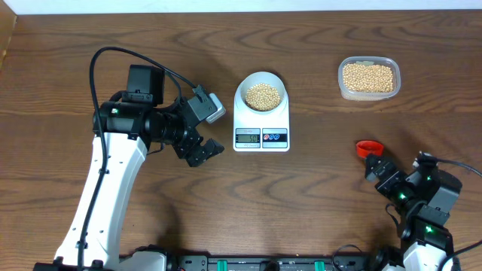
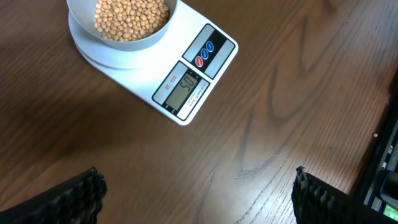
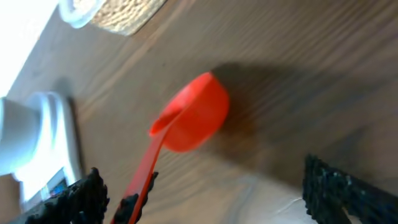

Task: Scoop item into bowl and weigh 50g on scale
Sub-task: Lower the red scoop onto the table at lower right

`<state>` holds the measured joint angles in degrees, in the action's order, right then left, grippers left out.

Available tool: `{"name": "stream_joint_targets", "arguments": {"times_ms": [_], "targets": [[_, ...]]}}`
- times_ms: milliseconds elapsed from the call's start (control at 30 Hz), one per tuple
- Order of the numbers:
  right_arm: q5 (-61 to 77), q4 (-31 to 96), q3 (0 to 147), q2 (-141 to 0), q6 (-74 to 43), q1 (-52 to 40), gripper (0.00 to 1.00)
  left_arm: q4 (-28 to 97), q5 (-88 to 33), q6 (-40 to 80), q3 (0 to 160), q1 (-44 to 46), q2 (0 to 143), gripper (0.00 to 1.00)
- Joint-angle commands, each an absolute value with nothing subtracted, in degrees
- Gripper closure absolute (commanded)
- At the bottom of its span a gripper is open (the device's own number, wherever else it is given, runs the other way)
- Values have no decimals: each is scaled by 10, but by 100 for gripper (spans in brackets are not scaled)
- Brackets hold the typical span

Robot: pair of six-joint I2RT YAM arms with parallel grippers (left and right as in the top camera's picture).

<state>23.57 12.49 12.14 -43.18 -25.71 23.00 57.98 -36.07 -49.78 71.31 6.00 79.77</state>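
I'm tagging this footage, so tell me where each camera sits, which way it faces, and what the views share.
Overhead: above the table, facing straight down at scale, bowl, tub, scoop; left gripper and right gripper show.
Left wrist: on the left arm, facing down at scale and bowl; open fingertips show.
Right wrist: low over the table, facing the scoop; open fingertips show.
Shared: all show the scale.

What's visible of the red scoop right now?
The red plastic scoop has a round cup and a long flat handle, glossy, seemingly one piece. It is tilted over the brown wooden table, apart from the clear plastic tub of tan beans. Its handle lies between the open black fingers of the right gripper, close to one finger; contact there cannot be told. The cup looks empty.
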Motion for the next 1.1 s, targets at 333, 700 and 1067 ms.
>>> {"name": "stream_joint_targets", "arguments": {"times_ms": [333,700,1067], "targets": [[92,126,118,-454,-144,218,1,580,-364,-505,722,57,790,2],[90,90,119,-526,-138,194,1,580,-364,-505,722,57,790,2],[199,-3,136,-494,-148,194,1,580,-364,-505,722,57,790,2]]}}
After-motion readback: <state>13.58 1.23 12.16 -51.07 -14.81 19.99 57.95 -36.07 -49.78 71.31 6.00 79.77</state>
